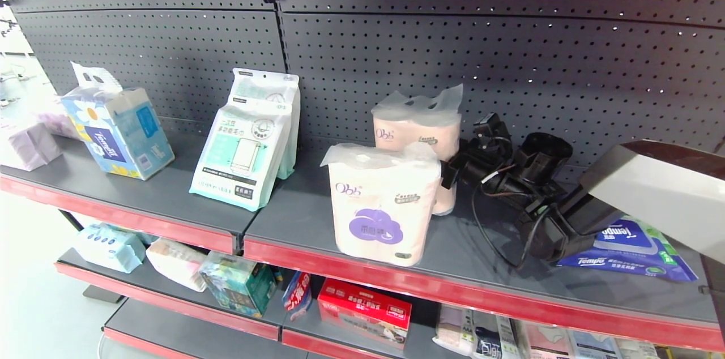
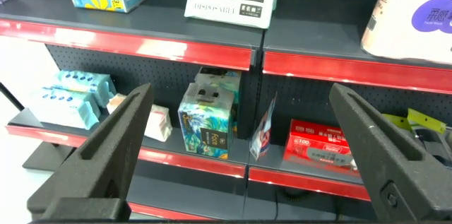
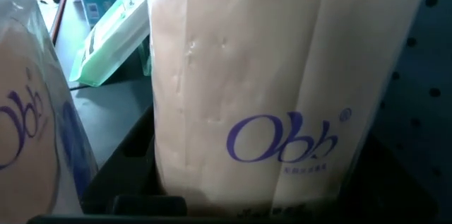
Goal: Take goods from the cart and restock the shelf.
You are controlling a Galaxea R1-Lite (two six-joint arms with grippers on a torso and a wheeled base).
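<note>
**Right hand at the rear pack of rolls, left hand open below the shelf**

My right hand [image 1: 473, 149] is up on the top shelf [image 1: 294, 217], right against the side of the rear pack of rolls [image 1: 416, 124], which stands upright close to the black pegboard wall [image 1: 453, 47]. I cannot tell whether that hand is gripping the pack or only touching it. My wrist camera sits very near the pack's plastic wrap.

A front pack of rolls [image 1: 382, 212] stands just before the rear one, near the red edge strip [image 1: 396, 280].

My left hand [image 2: 240, 90] hangs lower, wide open and holding nothing, facing the lower shelves.

The shelf is dark grey metal in two boards that meet at a seam. On the left board stand a blue tissue pack [image 1: 122, 132] and two pale green pouches [image 1: 249, 138], which lean back towards the pegboard. A flat blue packet [image 1: 628, 248] lies on the right, partly under my right arm.

On the shelf beneath are a red box [image 1: 365, 308] and a teal box [image 1: 238, 282], among other packets. A pale floor [image 1: 28, 291] shows at the left.
</note>
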